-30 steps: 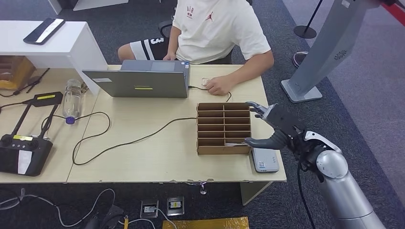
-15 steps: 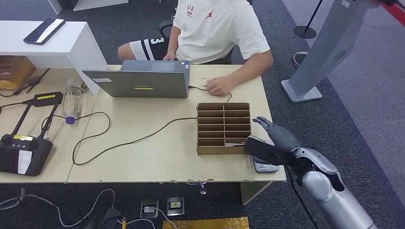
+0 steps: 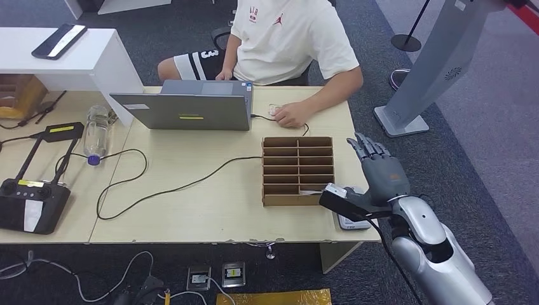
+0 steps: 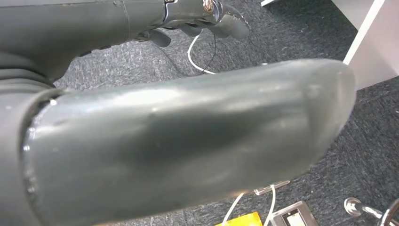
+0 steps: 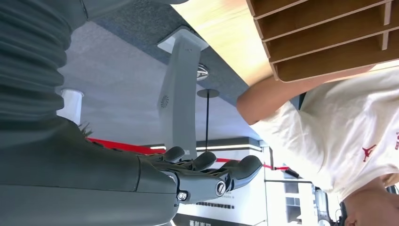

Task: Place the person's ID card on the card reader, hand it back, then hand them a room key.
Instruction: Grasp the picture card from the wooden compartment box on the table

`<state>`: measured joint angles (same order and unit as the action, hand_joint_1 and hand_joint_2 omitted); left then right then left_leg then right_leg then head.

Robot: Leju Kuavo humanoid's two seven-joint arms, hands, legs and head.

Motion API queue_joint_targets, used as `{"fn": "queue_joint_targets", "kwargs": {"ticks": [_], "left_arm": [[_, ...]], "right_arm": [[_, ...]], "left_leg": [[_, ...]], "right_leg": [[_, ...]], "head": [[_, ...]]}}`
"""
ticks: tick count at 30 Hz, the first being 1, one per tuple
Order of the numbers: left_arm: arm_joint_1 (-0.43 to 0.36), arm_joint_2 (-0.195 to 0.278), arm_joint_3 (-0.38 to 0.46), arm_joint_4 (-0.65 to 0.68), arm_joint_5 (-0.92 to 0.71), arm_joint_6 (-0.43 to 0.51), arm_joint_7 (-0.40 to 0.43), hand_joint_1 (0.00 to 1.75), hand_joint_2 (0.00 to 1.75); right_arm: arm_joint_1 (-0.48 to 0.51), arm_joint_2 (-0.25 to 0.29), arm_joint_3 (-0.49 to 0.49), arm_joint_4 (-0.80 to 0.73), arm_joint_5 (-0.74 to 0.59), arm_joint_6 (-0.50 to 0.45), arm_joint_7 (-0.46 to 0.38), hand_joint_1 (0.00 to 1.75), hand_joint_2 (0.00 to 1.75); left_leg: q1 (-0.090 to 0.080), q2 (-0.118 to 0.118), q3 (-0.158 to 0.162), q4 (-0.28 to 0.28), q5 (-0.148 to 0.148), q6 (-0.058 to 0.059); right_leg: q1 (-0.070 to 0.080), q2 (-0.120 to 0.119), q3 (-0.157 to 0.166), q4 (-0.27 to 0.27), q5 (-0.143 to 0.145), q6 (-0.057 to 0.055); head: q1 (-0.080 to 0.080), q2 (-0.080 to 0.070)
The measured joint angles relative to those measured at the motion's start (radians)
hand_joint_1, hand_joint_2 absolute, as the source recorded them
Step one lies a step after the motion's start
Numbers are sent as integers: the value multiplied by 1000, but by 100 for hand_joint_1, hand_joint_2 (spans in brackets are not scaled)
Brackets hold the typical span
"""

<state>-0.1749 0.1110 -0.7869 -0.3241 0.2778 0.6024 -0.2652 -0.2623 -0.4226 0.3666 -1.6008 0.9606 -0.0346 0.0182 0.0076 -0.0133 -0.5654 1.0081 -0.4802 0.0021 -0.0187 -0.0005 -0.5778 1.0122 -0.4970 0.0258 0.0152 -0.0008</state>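
Card reader (image 3: 353, 218) sits at surface's near-right corner, just at 3 o'clock of the brown divided box (image 3: 297, 170). Right robot hand (image 3: 375, 181) hovers over the reader, palm down, fingers spread and pointing toward 12; thumb lies across reader's near-left edge w/ a small white piece beside it, part of the wrist camera, not the ID card. Can't confirm a pinch, so grip state unclear. A pale card edge shows in box's nearest right slot, poss. a room key. Left robot hand (image 4: 188, 141) hangs over floor; fingers mostly hidden, state not readable. Person (image 3: 289, 41) seated at 12, hand by laptop (image 3: 184, 111). Judgement: card is thin, stiff, light, slick on flat plastic; best taken by an overhanging edge, thumb-and-finger pinch, light force.
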Motion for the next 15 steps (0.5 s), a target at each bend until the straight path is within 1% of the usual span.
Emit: {"fn": "queue_joint_targets", "kwargs": {"ticks": [7,15], "left_arm": [[-6,0,8,-1,-2,-4,2,0,0],[-11,1,18,-1,-2,-11,6,0,0]], "right_arm": [[18,10,13,18,-8,-1,-8,0,175],[23,10,13,31,-46,76,13,0,175]], "left_leg": [[0,0,0,0,0,0],[0,0,0,0,0,0]], "right_leg": [[0,0,0,0,0,0],[0,0,0,0,0,0]], "head": [[0,0],[0,0]]}}
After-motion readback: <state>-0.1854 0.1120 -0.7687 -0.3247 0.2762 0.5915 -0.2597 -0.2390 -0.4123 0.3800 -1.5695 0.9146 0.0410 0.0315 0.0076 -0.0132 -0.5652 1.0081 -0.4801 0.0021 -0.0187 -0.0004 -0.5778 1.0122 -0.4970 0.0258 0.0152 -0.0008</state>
